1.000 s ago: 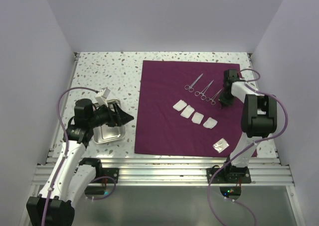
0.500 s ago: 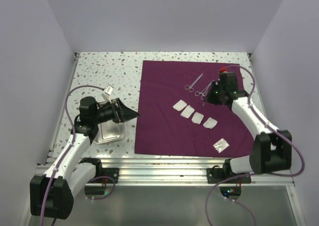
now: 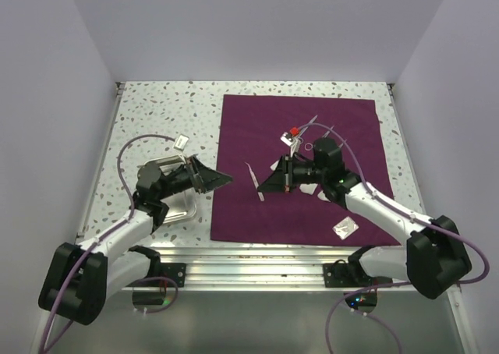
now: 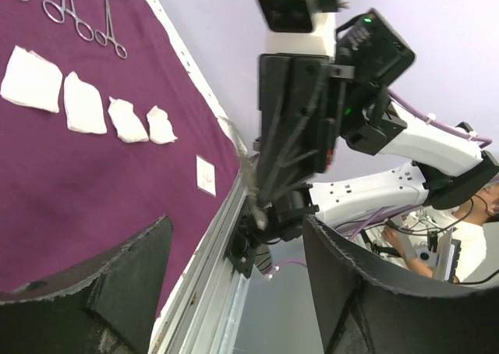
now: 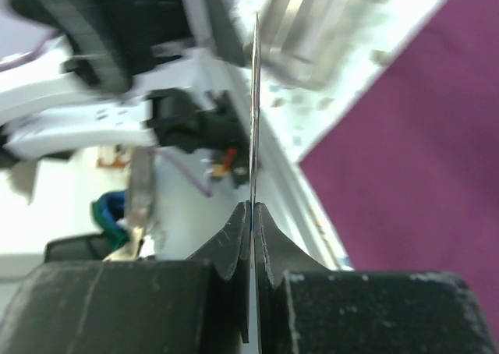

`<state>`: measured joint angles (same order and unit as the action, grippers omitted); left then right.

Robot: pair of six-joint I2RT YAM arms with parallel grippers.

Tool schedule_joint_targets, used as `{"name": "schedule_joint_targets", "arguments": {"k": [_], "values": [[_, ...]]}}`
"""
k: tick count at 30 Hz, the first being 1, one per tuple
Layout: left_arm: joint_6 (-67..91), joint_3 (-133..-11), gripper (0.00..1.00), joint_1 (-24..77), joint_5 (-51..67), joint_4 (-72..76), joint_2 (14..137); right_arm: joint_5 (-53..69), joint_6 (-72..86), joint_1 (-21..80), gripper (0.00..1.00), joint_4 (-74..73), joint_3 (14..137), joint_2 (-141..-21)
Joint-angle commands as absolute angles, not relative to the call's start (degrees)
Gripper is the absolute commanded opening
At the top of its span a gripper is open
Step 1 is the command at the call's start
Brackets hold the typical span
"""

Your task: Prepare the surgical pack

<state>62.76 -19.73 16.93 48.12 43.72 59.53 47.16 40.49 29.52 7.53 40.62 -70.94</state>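
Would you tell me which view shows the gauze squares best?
The left wrist view: all four gauze squares lie unobstructed on the purple cloth. In the top view the right arm mostly covers them; the right wrist view shows none.

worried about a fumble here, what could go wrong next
The right gripper pinches the steel instrument edge-on with most of its length sticking out, so it may pivot or slip and fall onto the purple cloth. The open left gripper faces it closely; a slightly misaligned approach could knock the instrument loose or bump the fingers together.
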Motion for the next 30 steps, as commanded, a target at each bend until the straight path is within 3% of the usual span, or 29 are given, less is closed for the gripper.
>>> {"name": "schedule_joint_targets", "arguments": {"k": [1,5,18,21,22,23,24,26,28,30], "values": [[68.2,-17.4,0.7,17.9,45.6,58.1,61.6,54.2,49.6,31.6,0.0,23.8,38.8,-69.1],[68.2,-17.1,0.69,19.9,43.3,59.7,62.4,54.5,57.2,34.3,0.0,35.1,37.5,-72.4],[69.8,-17.8,0.51,24.6,40.5,62.1,66.1,50.5,60.6,39.1,0.0,43.1,38.3,-78.6],[71.6,-17.8,0.31,24.6,40.8,64.3,66.8,49.2,60.4,39.5,0.0,42.8,38.4,-79.2],[72.0,-18.3,0.13,24.6,41.0,64.1,66.8,48.3,59.8,39.6,0.0,41.4,38.5,-79.2],[71.7,-18.7,0.01,24.6,41.3,61.5,66.7,47.6,59.1,39.5,0.0,39.7,38.7,-79.2],[70.1,-20.2,0.0,24.6,41.4,58.6,66.0,47.0,58.1,39.5,0.0,37.5,39.7,-78.9],[65.7,-23.3,0.0,24.3,41.1,41.2,64.3,42.3,52.3,39.6,0.33,24.6,41.4,-78.1],[54.5,-30.6,0.0,24.4,36.3,24.9,63.5,35.4,42.4,39.5,0.59,3.6,47.1,-76.4],[45.9,-37.1,0.0,24.2,28.0,6.6,63.5,26.0,37.6,39.1,0.72,-5.9,51.6,-75.9]]}}
